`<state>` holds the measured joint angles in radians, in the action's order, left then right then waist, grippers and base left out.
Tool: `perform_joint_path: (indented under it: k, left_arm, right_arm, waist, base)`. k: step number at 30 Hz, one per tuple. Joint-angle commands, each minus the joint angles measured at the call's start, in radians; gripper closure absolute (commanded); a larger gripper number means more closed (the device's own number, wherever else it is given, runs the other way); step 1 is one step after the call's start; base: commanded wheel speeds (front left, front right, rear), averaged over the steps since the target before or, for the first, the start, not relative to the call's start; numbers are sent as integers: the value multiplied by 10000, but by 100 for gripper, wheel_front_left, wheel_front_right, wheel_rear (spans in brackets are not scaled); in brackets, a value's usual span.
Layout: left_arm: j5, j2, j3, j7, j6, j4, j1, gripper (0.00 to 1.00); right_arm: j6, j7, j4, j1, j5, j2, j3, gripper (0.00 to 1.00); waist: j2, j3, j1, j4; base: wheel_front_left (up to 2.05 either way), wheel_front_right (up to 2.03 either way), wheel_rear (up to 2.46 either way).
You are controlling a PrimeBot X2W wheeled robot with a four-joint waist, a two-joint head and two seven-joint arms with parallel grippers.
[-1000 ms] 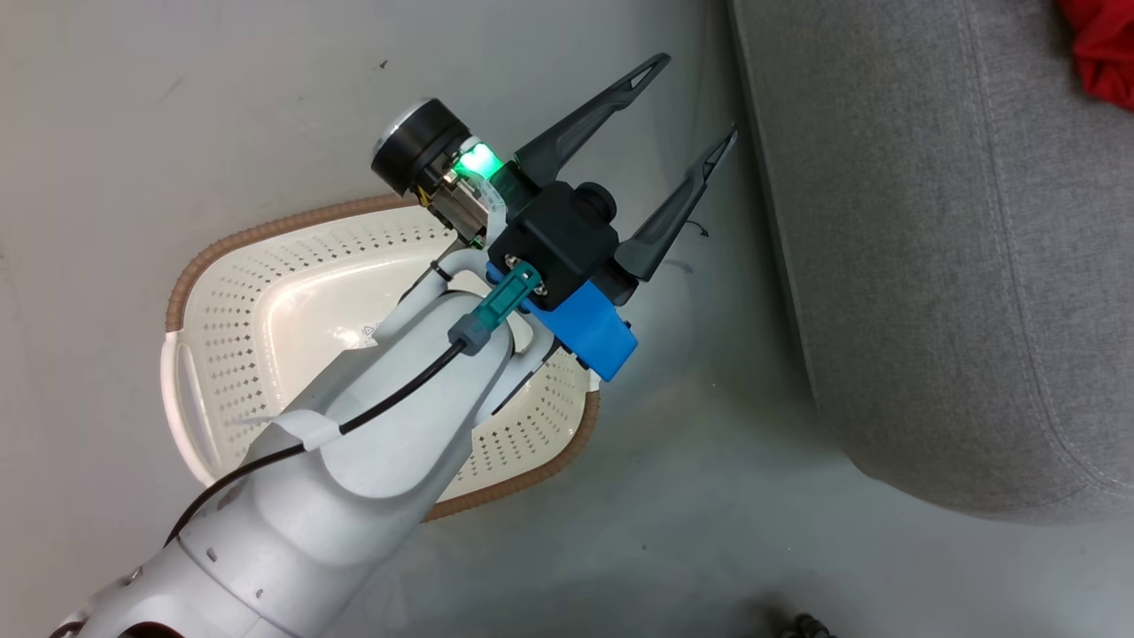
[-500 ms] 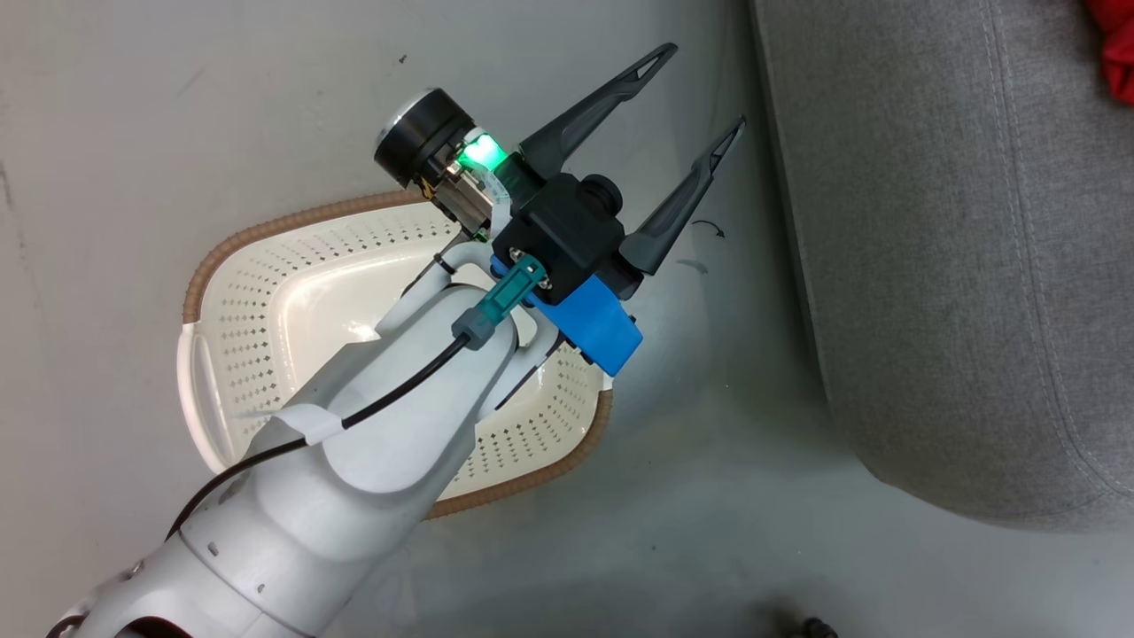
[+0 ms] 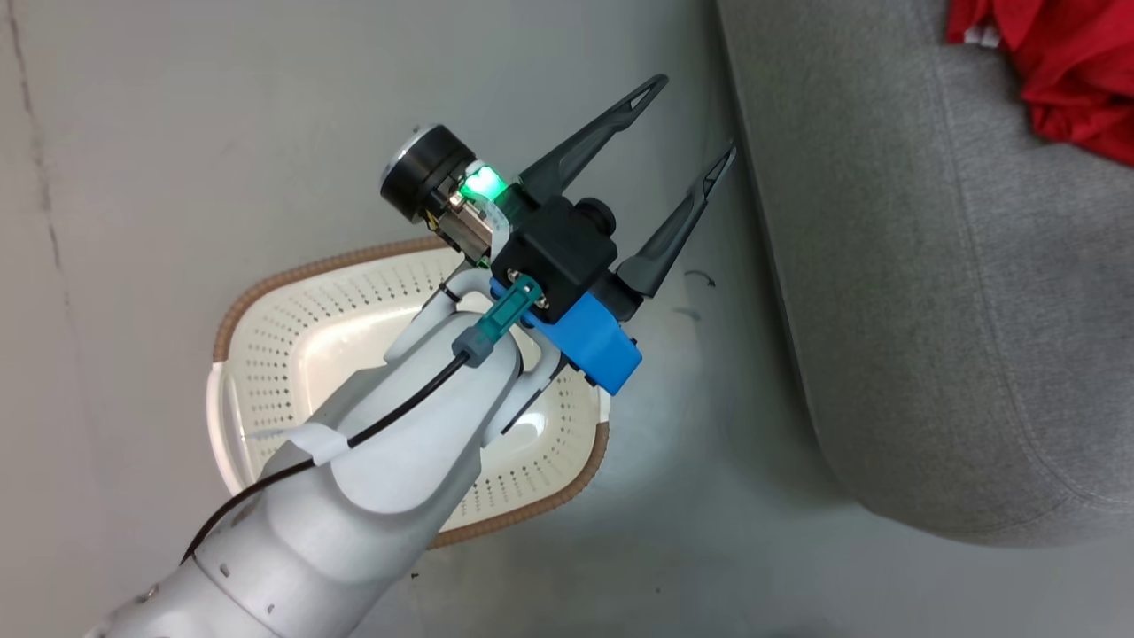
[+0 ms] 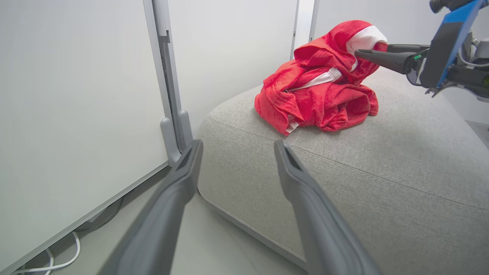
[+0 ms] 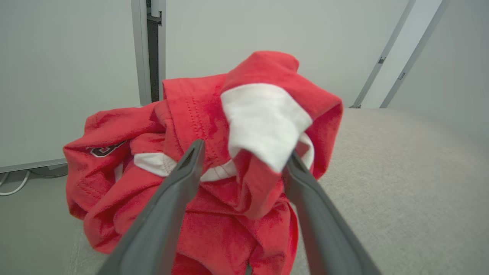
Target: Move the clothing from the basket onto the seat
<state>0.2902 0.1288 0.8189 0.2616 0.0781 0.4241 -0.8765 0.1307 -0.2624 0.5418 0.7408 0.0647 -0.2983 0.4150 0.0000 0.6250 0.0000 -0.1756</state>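
Spreading down the right side of the head view, the light grey seat point(image 3: 930, 310) stands on a pale grey floor point(image 3: 221, 133), with white wall panels point(image 4: 76, 95) rising behind it in the left wrist view. On top of the seat lies the clothing point(image 4: 317, 95), a crumpled bright red heap with white trim, one fold standing up in a peak; in the head view it sits at the far upper right corner. On the floor beside the seat and apart from it is the basket point(image 3: 266, 354), cream-white with perforated sides and a brown rim, its pale bottom showing where the arm does not cover it. Across the basket reaches the pale left forearm point(image 3: 372, 478), a black cable point(image 3: 399, 412) running along it to a teal plug. The left gripper point(image 3: 695, 116) hangs over the floor between basket and seat, its two dark fingers spread wide with nothing between them, pointing toward the seat's edge. The right gripper point(image 5: 244, 149) is at the top of the heap, its fingers also spread well apart; the raised red and white fold stands between them and drapes against one finger, unpinched. A green light point(image 3: 483, 184) glows on the left wrist beside a blue bracket point(image 3: 594, 341), and a thin white cord point(image 4: 61, 263) lies on the floor under the panels.
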Motion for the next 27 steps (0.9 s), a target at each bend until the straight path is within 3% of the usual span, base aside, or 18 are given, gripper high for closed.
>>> perform_joint_path:
  k: [1,14,27]
  left_arm:
    - [68,-34,-115,43,-64,-95,275,0]
    - [326,-18,-1647,46,-382,-594,2156,0]
    - [74,189,-4379,46,-613,-1346,4215,0]
  right_arm:
    - [2,-39,-350,-684,-14,147,-5,0]
    - [2,-38,-2692,-3410,87,947,-945,0]
    - [3,-38,-3791,-4375,13,1648,-2554,0]
  waist:
    - [0,-620,0,7]
    - [0,-2742,0,842]
    - [0,-4120,0,2147]
  base:
    - [0,0,0]
    - [0,0,0]
    - [0,0,0]
